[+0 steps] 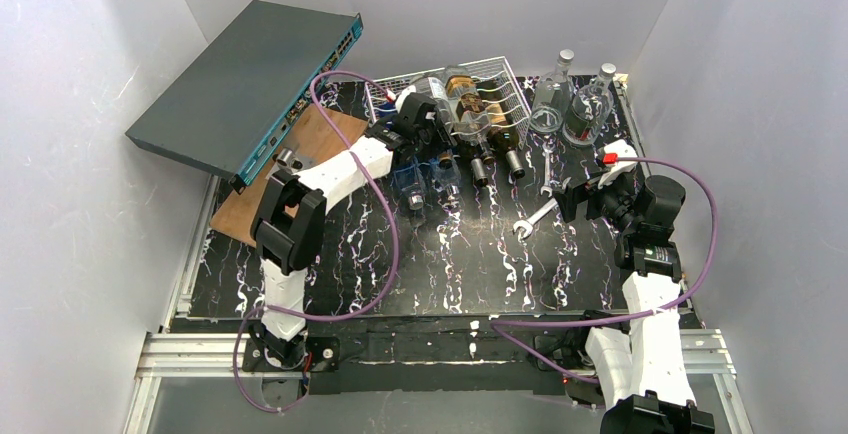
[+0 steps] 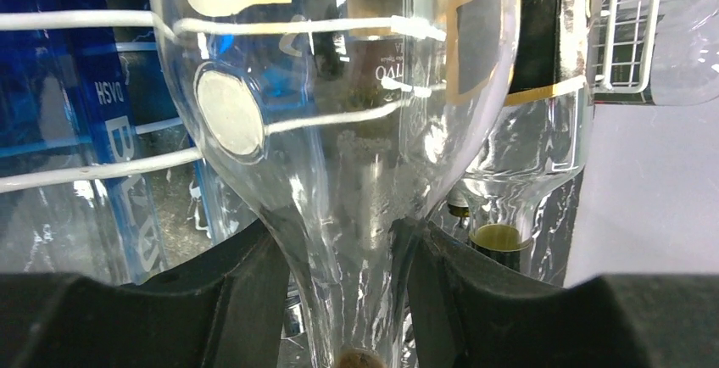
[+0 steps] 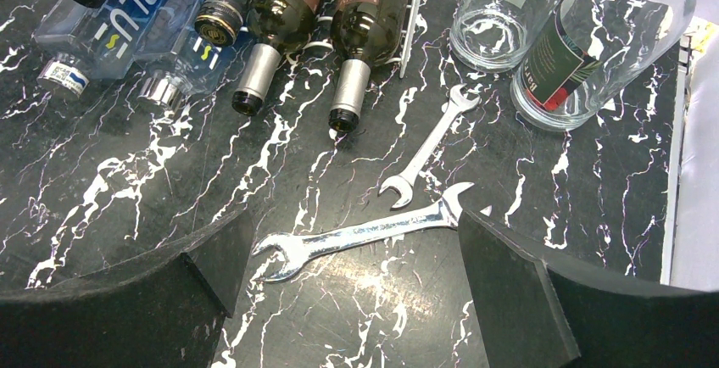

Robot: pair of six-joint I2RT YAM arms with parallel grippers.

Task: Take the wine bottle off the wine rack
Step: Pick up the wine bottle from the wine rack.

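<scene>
The white wire wine rack (image 1: 503, 76) lies at the back of the table with several bottles lying in its cradles. My left gripper (image 1: 424, 122) is at the rack's near left edge. In the left wrist view it (image 2: 348, 300) is shut on the neck of a clear wine bottle (image 2: 339, 88), with a black finger (image 2: 246, 300) pressed on each side. The bottle's body lies on the rack's white wires (image 2: 85, 20). Two dark wine bottles (image 3: 280, 12) lie beside it with their necks sticking out. My right gripper (image 3: 352, 292) is open and empty above the table, apart from the rack.
Two blue bottles (image 1: 425, 184) lie partly under the rack's wires. Two wrenches (image 3: 365, 234) lie under my right gripper. Two upright clear bottles (image 1: 570, 102) stand right of the rack. A grey network switch (image 1: 255, 84) leans at the back left over a wooden board (image 1: 290, 169).
</scene>
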